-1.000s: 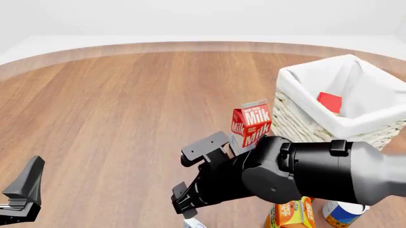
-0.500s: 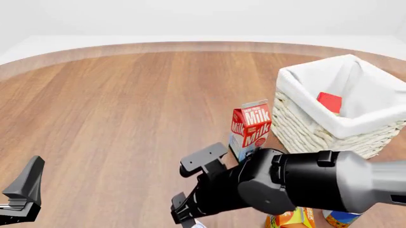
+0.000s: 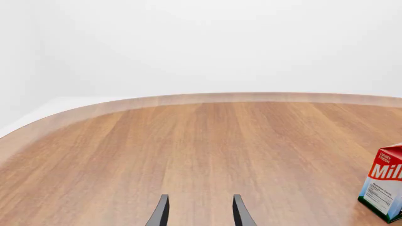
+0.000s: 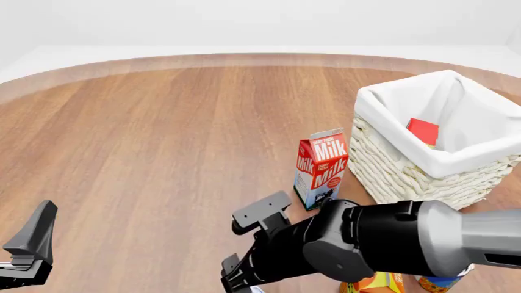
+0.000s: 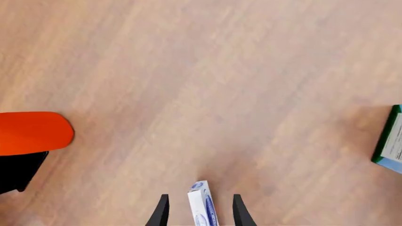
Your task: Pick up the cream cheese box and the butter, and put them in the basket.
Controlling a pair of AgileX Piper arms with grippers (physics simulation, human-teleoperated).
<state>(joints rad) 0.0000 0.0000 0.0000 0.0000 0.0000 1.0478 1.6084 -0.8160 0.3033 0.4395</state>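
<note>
In the right wrist view the cream cheese box (image 5: 202, 207), small, white with blue markings, lies on the table between the fingers of my right gripper (image 5: 200, 213). The jaws are open, with a gap to the box on each side. In the front view the right gripper (image 4: 241, 279) is low at the near edge, and the arm hides part of the box. The red butter box (image 4: 423, 131) lies inside the white wicker basket (image 4: 396, 165) at the right. My left gripper (image 3: 199, 214) is open and empty above bare table, and shows at the front view's near left (image 4: 28, 244).
A red-and-white milk carton (image 4: 320, 168) stands just left of the basket and shows in both wrist views (image 3: 384, 188) (image 5: 390, 141). An orange juice carton (image 4: 376, 284) and a blue-and-white can (image 4: 440, 282) stand under my right arm. An orange-red shape (image 5: 31, 132) shows at the left edge of the right wrist view.
My right arm has sunk lower and drawn back toward the near edge, uncovering more of the milk carton. The left gripper has not moved.
</note>
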